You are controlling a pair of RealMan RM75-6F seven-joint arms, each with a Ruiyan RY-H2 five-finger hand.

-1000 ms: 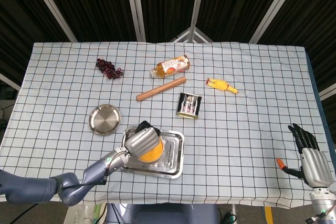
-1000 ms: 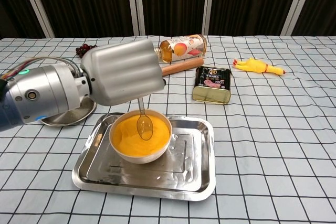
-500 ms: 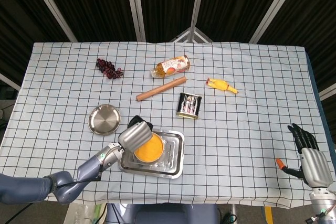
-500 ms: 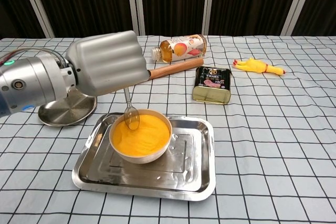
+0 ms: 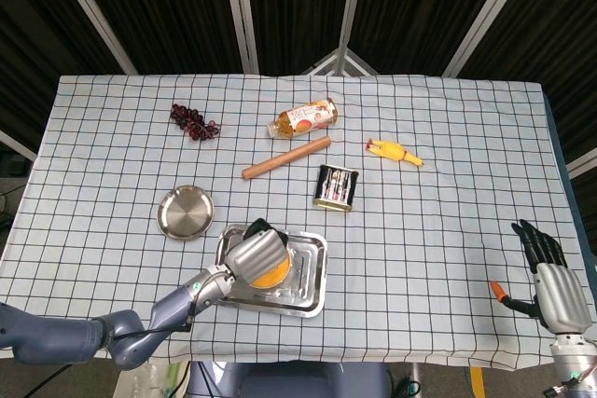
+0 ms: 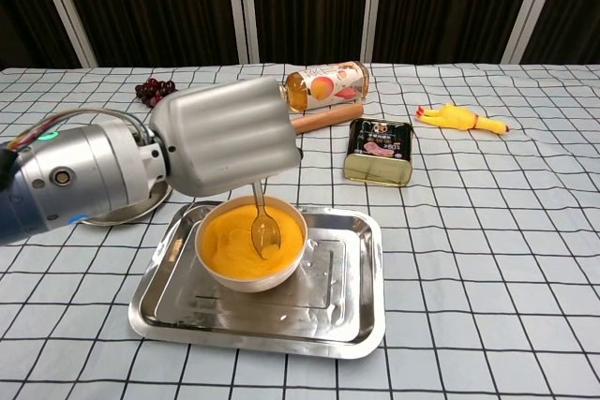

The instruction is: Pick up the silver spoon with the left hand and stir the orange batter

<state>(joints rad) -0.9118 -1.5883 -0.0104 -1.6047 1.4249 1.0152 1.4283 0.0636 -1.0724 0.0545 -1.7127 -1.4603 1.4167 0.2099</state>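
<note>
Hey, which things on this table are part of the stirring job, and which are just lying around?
In use: left hand, silver spoon, orange batter, bowl, tray.

Lying about: grapes, bottle, rolling pin, tin can, rubber chicken, small plate.

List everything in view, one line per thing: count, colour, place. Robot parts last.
spoon: 1, silver, bowl end dipped in the batter
batter: 1, orange, in the bowl
bowl: 1, white, on the tray
tray: 1, silver, front left
plate: 1, silver, left of tray
grapes: 1 bunch, dark red, far left
bottle: 1, orange label, lying at the far side
rolling pin: 1, wooden, below bottle
tin: 1, gold, centre
rubber chicken: 1, yellow, far right
left robot hand: 1, silver, holding the spoon
right robot hand: 1, grey-black, front right, holding nothing
</note>
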